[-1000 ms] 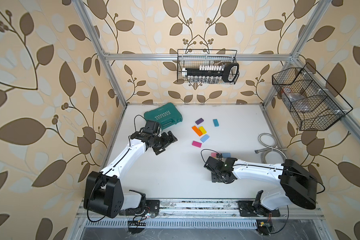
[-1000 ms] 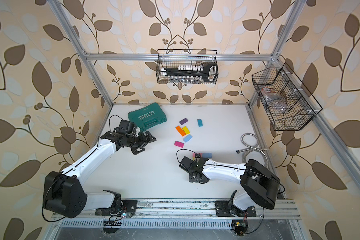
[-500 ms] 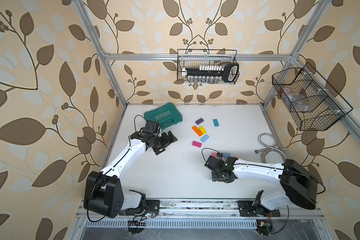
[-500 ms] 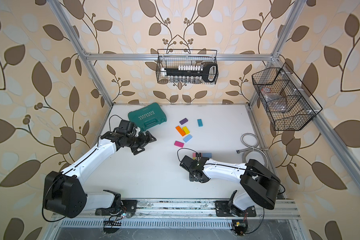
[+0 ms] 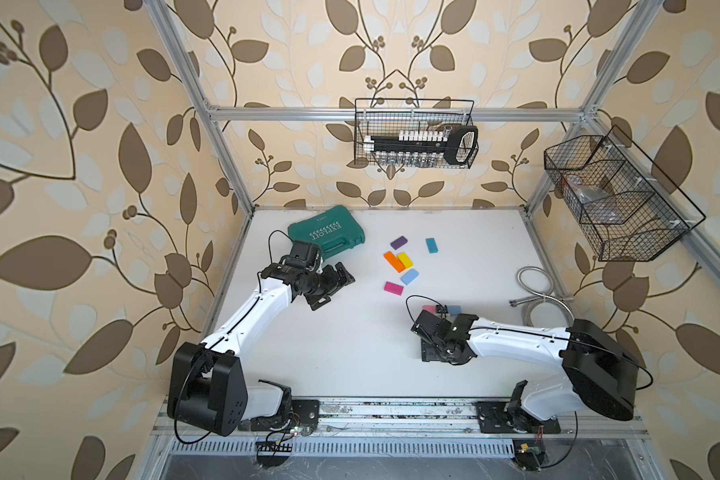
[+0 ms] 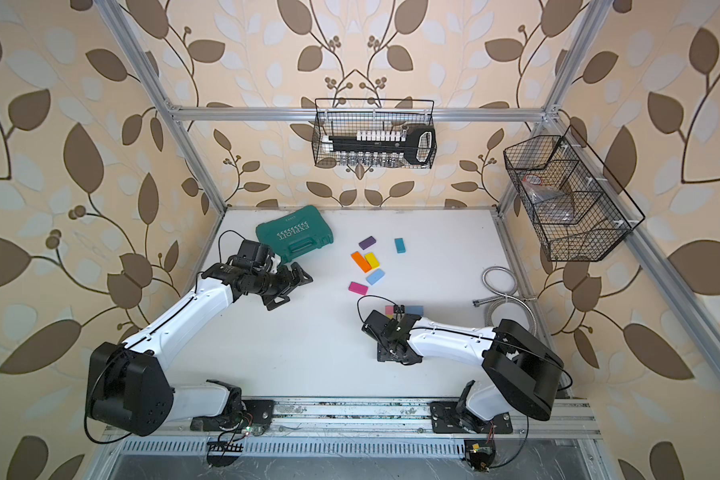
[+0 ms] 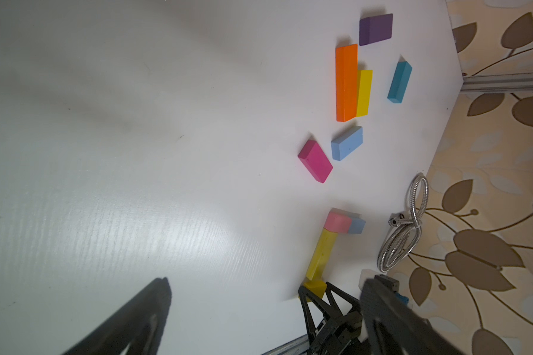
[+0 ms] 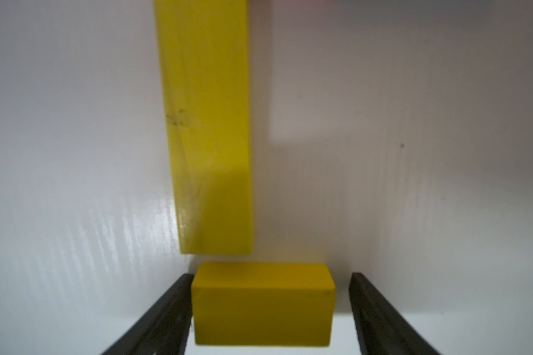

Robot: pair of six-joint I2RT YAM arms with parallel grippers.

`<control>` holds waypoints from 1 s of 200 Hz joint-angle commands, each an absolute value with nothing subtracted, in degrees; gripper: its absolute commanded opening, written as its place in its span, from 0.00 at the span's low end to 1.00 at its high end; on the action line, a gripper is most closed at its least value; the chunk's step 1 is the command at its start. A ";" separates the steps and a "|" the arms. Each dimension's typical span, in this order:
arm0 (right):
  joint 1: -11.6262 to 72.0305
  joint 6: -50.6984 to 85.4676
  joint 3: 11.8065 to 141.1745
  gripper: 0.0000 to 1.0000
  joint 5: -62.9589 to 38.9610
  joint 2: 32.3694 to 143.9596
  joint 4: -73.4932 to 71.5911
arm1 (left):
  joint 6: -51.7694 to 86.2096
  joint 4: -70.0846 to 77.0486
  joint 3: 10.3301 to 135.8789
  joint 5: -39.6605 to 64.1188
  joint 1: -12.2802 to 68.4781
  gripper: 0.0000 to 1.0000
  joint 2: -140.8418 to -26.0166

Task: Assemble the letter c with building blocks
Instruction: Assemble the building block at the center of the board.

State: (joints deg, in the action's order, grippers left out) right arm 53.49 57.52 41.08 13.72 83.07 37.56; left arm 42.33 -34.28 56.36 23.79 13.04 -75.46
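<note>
Now the right gripper [image 8: 271, 275] is open around the small yellow block [image 8: 263, 302], which lies at the long yellow block's [image 8: 206, 123] end. Next it should lift straight up without bumping it.

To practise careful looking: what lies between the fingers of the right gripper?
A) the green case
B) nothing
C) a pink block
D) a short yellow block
D: the right wrist view shows a short yellow block on the table between the fingers of the right gripper, just past the end of a long yellow block.
</note>
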 commanded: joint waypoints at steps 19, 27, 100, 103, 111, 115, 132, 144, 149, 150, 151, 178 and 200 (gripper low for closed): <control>54.11 57.30 40.69 0.84 14.44 75.24 42.63 | 42.55 -34.05 56.82 24.08 12.83 0.99 -75.30; 54.57 57.36 40.73 0.84 14.20 73.56 43.20 | 42.49 -34.14 56.90 24.08 12.83 0.99 -75.23; 63.60 60.53 42.11 0.86 12.65 74.56 41.37 | 42.75 -34.43 56.43 24.22 12.92 0.99 -74.64; 63.82 60.66 41.90 0.86 12.51 74.92 40.99 | 42.80 -34.45 56.43 24.20 12.92 0.99 -74.60; 64.23 61.19 41.43 0.86 11.98 75.53 39.95 | 42.86 -34.65 56.56 24.10 12.92 0.99 -74.45; 64.37 61.26 41.34 0.86 11.89 75.86 39.55 | 42.81 -34.63 56.58 24.02 12.92 0.99 -74.32; 64.36 61.27 41.22 0.86 11.69 76.66 38.81 | 42.89 -34.72 56.69 23.82 12.96 0.99 -73.96; 64.41 60.96 41.22 0.86 11.63 76.98 38.28 | 42.91 -34.72 56.69 23.73 12.93 0.99 -73.87; 64.37 60.87 41.28 0.86 11.45 77.20 38.07 | 42.99 -34.74 56.70 23.75 12.97 0.99 -73.91; 64.35 60.80 41.34 0.86 11.44 77.31 38.02 | 42.98 -34.73 56.69 23.79 12.99 0.99 -73.91; 64.34 60.77 41.36 0.86 11.44 77.42 37.95 | 42.98 -34.72 56.69 23.76 13.00 0.99 -73.91; 64.37 60.11 41.40 0.86 9.97 79.24 36.33 | 43.14 -34.73 56.69 23.56 13.01 0.99 -73.92; 64.42 60.10 41.02 0.86 9.65 79.82 35.53 | 43.21 -34.80 56.86 23.47 13.10 0.99 -73.83</control>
State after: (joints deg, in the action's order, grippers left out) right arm 64.12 60.01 41.34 10.50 79.00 36.86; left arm 42.57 -34.46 56.36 23.79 13.06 -75.46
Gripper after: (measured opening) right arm 0.860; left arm 0.989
